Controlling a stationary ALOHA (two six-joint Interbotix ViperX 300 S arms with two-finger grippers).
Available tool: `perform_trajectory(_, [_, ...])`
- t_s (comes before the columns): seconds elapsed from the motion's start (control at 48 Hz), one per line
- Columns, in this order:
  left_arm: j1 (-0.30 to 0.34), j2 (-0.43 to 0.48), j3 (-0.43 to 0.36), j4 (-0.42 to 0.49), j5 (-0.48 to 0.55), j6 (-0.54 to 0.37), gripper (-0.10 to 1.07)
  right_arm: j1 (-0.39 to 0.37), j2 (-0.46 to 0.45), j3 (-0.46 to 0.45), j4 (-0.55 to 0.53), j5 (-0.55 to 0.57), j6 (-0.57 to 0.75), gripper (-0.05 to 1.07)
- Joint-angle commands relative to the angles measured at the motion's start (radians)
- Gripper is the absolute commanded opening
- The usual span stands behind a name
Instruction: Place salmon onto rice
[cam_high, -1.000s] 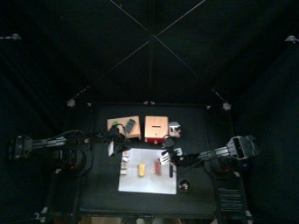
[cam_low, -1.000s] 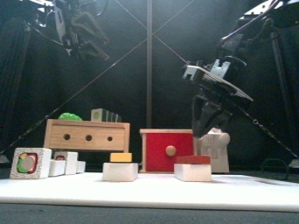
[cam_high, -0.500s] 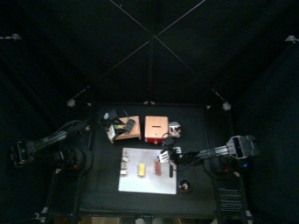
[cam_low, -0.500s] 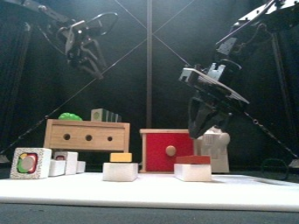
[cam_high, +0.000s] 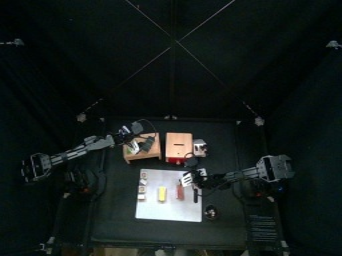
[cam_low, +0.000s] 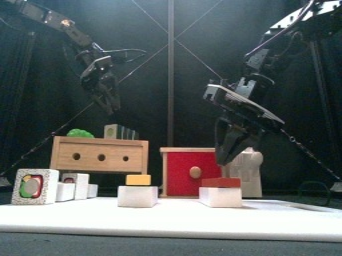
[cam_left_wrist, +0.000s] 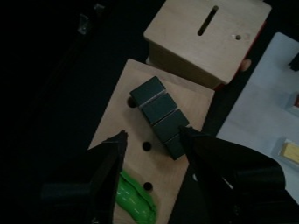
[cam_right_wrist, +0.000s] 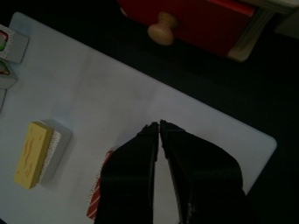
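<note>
salmon (cam_low: 221, 183) on rice (cam_low: 221, 197) on mat (cam_low: 174, 215), box (cam_low: 191, 170) behind

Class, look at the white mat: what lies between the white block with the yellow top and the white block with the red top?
Nothing: only bare white mat separates the yellow-topped block and the red-topped block, clearest in the front view.

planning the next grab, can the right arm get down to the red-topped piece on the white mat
Probably yes: the right gripper hangs above the red-topped piece with only open air between them. The red box stands behind, seemingly clear of the way down.
</note>
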Motion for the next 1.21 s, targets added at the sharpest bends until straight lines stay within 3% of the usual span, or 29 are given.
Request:
perform_trajectory(0.0, [-0.035,0.021,-0.035,0.035,0.0,-0.041,0.89,-0.005,-0.015,-0.015,-0.002,-0.002,0.0,0.53])
perform_trajectory(0.292, [-0.049,0.11,-0.083,0.058,0.02,-0.118,1.01,-0.003,-0.002,-0.012,-0.003,-0.002,0.0,0.53])
perform_trajectory(0.75, [-0.043,0.232,-0.1,0.092,0.034,-0.199,1.01,-0.002,0.0,0.006,-0.008,-0.002,0.0,0.53])
perform_trajectory(0.958, [-0.044,0.265,-0.101,0.092,0.04,-0.198,0.99,0.003,0.0,0.014,-0.008,-0.002,0.0,0.53])
perform_trajectory(1.188, [-0.051,0.265,-0.095,0.095,0.043,-0.198,0.85,0.003,0.0,0.015,-0.005,-0.002,0.0,0.53])
